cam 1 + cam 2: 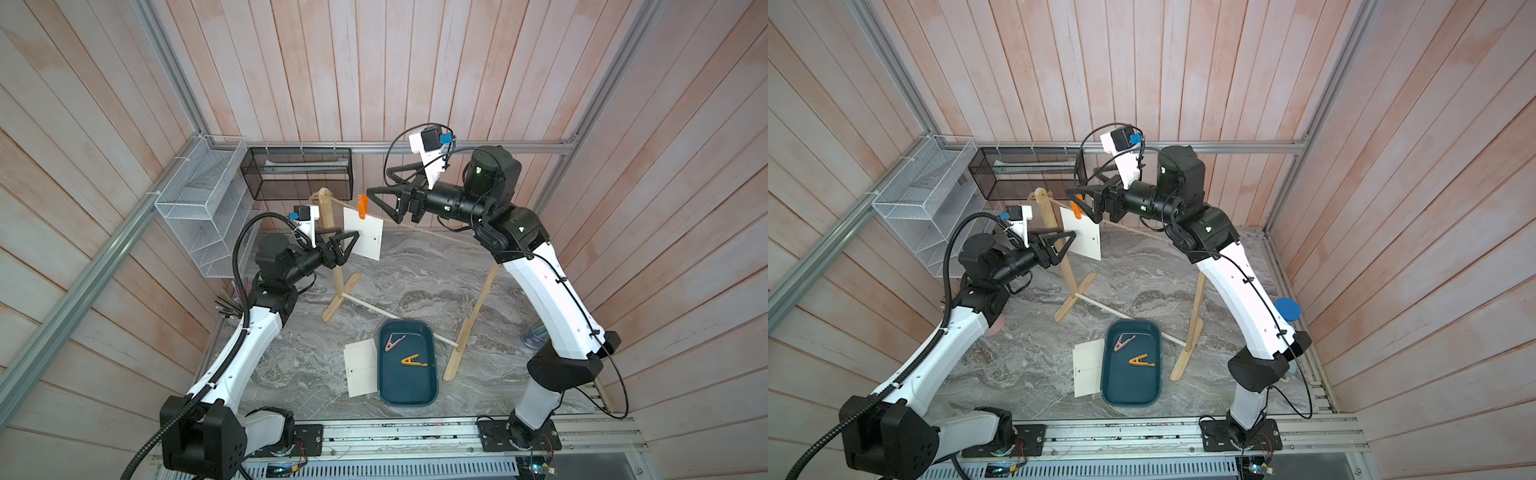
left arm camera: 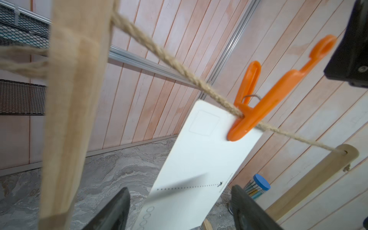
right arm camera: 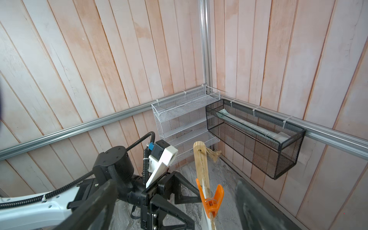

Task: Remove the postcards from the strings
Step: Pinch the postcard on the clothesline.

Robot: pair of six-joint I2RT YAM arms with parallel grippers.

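You have one postcard (image 1: pixel 363 235) hanging on the twine (image 2: pixel 169 59), close to the wooden post (image 1: pixel 328 216) on the left arm's side and pinned by an orange clothespin (image 1: pixel 363 206). In both top views the left end effector (image 1: pixel 350 246) sits at the card's lower edge, and the right end effector (image 1: pixel 378 181) is level with the clothespin.

The left wrist view shows you that the left jaws stand wide apart. The card's lower edge lies between them, and neither finger (image 2: pixel 111 209) visibly presses on it. The right wrist view shows the right jaws spread wide on either side of the clothespin's handles, gripping nothing; the card appears edge-on there.

The top views alone give you the loose postcards (image 1: pixel 360 368) lying flat on the counter (image 1: pixel 436 270). They lie against the blue tray (image 1: pixel 407 402), which holds a pink clothespin (image 1: pixel 392 343) and a yellow clothespin (image 1: pixel 412 360).
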